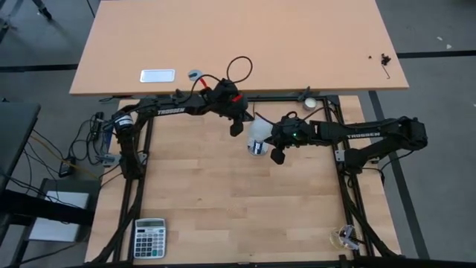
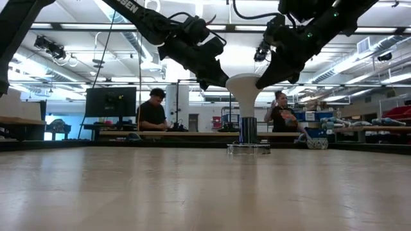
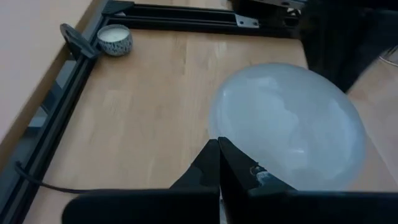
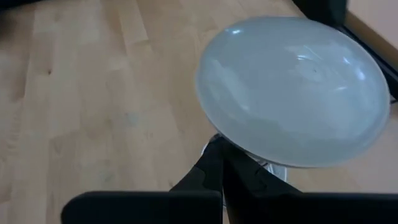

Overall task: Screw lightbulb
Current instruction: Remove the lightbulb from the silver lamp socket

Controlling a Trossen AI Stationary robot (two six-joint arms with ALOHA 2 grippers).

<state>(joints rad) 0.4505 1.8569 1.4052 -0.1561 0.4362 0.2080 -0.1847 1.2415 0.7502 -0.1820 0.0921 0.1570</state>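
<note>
Lightbulb (image 1: 257,134) sits just right of centre in the high view, on the light wooden table (image 1: 223,208), between the two grippers. In the low view the lightbulb (image 2: 244,86) stands upright, dome on top, narrow neck running down into a dark socket (image 2: 248,130) on a flat silvery base (image 2: 248,149) resting on the table.

Left gripper (image 1: 236,126): reaches in from the upper left of the high view, tip just beside the bulb's left edge. Fingers pressed together, nothing between them. In the left wrist view the closed fingers (image 3: 217,165) lie against the lower rim of the dome (image 3: 289,127); whether they actually touch cannot be told.

Right gripper (image 1: 277,152): comes in from the right of the high view, tip at the bulb's lower right. Fingers likewise closed on nothing. Right wrist view shows the closed fingers (image 4: 217,165) under the edge of the dome (image 4: 295,87).

Low view: both arms slant down from the top of the frame and meet the dome's two sides.

Elsewhere in the high view: calculator (image 1: 150,238) at lower left of the table; small round tin (image 1: 309,102) at the table's upper edge, also seen in the left wrist view (image 3: 114,39). Two people (image 2: 153,112) sit at benches in the background of the low view.
</note>
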